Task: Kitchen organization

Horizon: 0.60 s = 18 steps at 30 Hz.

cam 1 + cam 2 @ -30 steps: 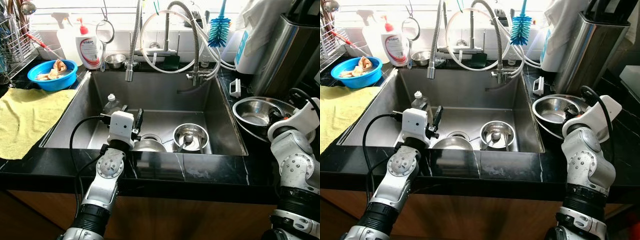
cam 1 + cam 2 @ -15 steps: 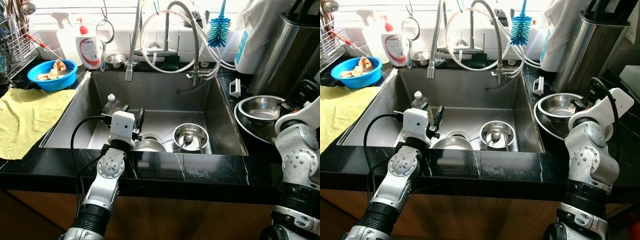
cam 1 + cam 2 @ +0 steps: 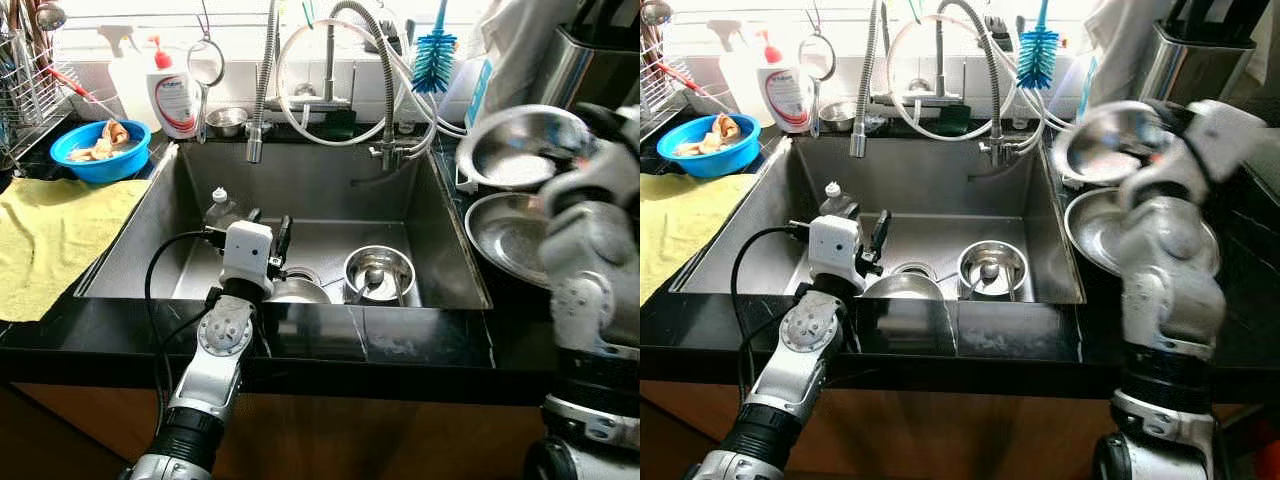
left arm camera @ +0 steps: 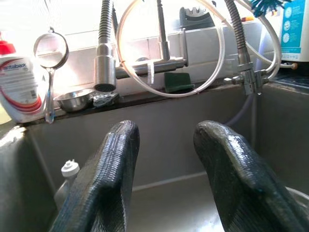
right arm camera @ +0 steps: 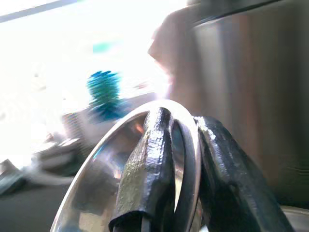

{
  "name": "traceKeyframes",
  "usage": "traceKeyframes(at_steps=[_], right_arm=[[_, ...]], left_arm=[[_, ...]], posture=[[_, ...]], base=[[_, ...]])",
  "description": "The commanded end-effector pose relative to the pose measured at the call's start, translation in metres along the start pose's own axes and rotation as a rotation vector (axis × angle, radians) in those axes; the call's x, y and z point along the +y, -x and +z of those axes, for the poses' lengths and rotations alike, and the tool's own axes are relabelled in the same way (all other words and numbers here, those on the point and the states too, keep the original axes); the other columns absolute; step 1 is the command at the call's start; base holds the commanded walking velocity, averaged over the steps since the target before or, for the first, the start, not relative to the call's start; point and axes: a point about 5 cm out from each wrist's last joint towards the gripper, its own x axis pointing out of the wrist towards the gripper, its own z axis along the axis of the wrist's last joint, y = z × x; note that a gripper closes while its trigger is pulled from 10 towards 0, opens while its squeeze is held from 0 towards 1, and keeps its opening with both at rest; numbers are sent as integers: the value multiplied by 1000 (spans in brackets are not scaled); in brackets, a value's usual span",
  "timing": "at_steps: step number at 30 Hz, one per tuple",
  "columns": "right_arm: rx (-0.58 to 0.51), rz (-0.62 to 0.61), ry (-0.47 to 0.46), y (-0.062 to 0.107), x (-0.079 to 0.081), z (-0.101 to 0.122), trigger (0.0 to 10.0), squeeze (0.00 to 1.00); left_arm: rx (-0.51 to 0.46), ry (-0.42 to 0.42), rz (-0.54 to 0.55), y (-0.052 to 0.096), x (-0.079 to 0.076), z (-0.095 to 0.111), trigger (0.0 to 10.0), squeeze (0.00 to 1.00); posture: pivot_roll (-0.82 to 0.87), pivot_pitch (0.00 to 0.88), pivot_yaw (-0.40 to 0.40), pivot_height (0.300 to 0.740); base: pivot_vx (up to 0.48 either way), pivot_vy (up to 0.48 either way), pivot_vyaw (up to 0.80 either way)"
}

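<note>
My right gripper (image 5: 186, 145) is shut on the rim of a steel bowl (image 3: 515, 145), holding it tilted in the air above the counter right of the sink. Below it, a wider steel bowl (image 3: 505, 235) rests on the black counter. My left gripper (image 4: 164, 159) is open and holds nothing. It hovers low over the front of the sink (image 3: 300, 185), near a steel bowl (image 3: 297, 292) at the drain. Another steel bowl (image 3: 380, 272) with a utensil in it sits on the sink floor to the right. A small clear bottle (image 3: 222, 208) stands in the sink's left part.
A pull-down faucet hose (image 3: 262, 90) hangs over the sink's back. Behind it are a soap bottle (image 3: 172, 95), a small steel bowl (image 3: 228, 120) and a blue brush (image 3: 435, 55). On the left counter lie a blue bowl of scraps (image 3: 98, 150) and a yellow cloth (image 3: 50, 240).
My right arm has lifted the steel bowl out of the wider bowl on the counter, raising it up and towards the sink. The left arm has not moved.
</note>
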Motion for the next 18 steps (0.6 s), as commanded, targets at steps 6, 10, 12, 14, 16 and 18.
traceKeyframes(at_steps=[6,10,12,14,16,18], right_arm=[[117,239,23,2,32,-25,10000,0],[182,274,68,3,30,-40,10000,0],[215,286,117,4,24,-49,10000,0],[250,256,162,3,13,-60,10000,0],[271,246,181,3,6,-66,10000,0],[282,248,177,4,3,-69,10000,0]], left_arm=[[-20,-26,-2,-1,1,3,10000,0],[-16,-24,2,0,1,2,10000,0],[-6,-23,1,1,1,1,10000,0],[3,-21,-3,4,0,-1,10000,0],[5,-22,-8,5,-1,-2,10000,0],[6,-22,-7,6,0,-2,10000,0]], posture=[[-135,0,-19,740],[-133,0,-23,740],[-135,0,-26,740],[-140,0,-26,740],[-134,0,-30,740],[-136,0,-30,740]], base=[[0,0,0],[0,0,0],[0,0,0],[0,0,0],[0,0,0],[0,0,0]])
